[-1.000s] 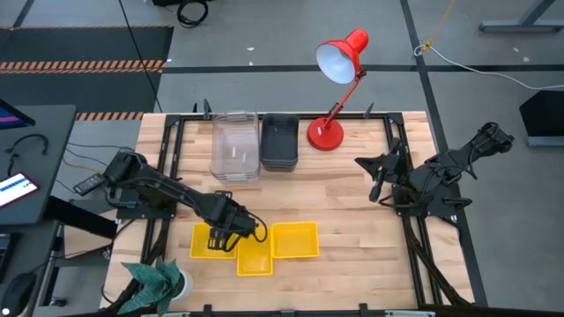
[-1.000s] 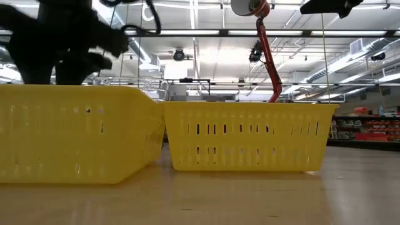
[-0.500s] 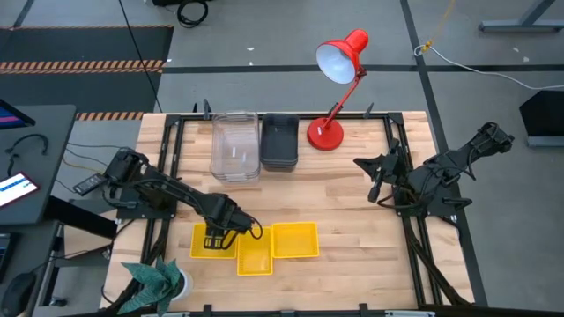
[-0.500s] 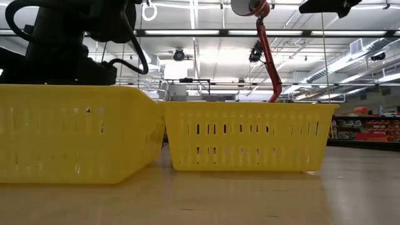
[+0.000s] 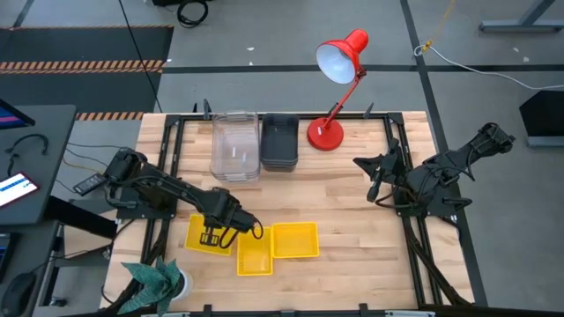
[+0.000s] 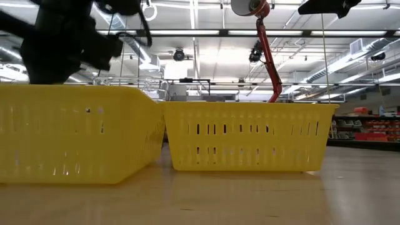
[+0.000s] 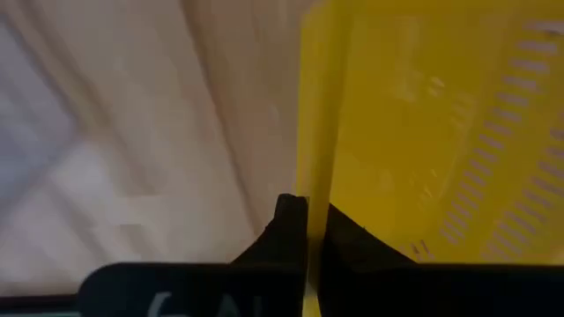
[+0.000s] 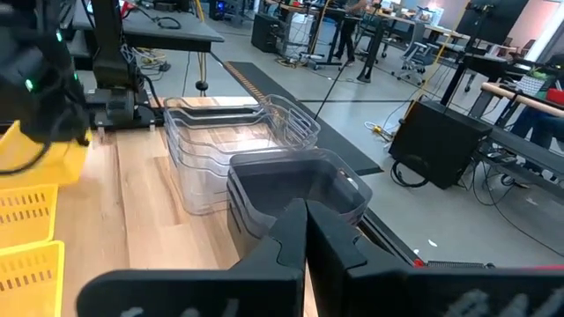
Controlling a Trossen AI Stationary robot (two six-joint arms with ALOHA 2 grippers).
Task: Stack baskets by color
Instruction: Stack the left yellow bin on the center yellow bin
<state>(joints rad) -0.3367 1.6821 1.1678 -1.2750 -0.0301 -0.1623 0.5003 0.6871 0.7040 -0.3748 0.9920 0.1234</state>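
Three yellow baskets sit near the table's front: a left one [image 5: 196, 231], a middle one [image 5: 254, 257] and a right one [image 5: 295, 239]. My left gripper [image 5: 211, 238] points down over the left basket and is shut on its wall. At the far edge, a stack of clear baskets [image 5: 235, 145] stands beside a stack of dark grey baskets [image 5: 279, 141]. My right gripper [image 5: 374, 187] is shut on nothing, raised at the table's right side. The low view shows only the middle basket [image 6: 75, 134] and the right basket [image 6: 247, 134] resting on their bases. My left gripper pinches the upper edge of one wall [image 7: 315, 189] of the left yellow basket, one finger [image 7: 348, 238] inside the basket and the other finger [image 7: 286, 229] outside over the table. The fingers come from above, pointing down. I cannot tell whether the basket's base is still on the table.
A red desk lamp [image 5: 328, 132] stands at the far edge, right of the grey stack, its head [image 5: 342, 57] reaching beyond the table. A teal plant [image 5: 154, 280] sits at the near left corner. Black frame rails [image 5: 167, 150] run along the table's sides.
My left gripper has shut on the left yellow basket's wall and gone toward the table's left edge. The basket has shifted with it, a little left and toward the far edge, and turned slightly, away from the middle basket. The other baskets have stayed put.
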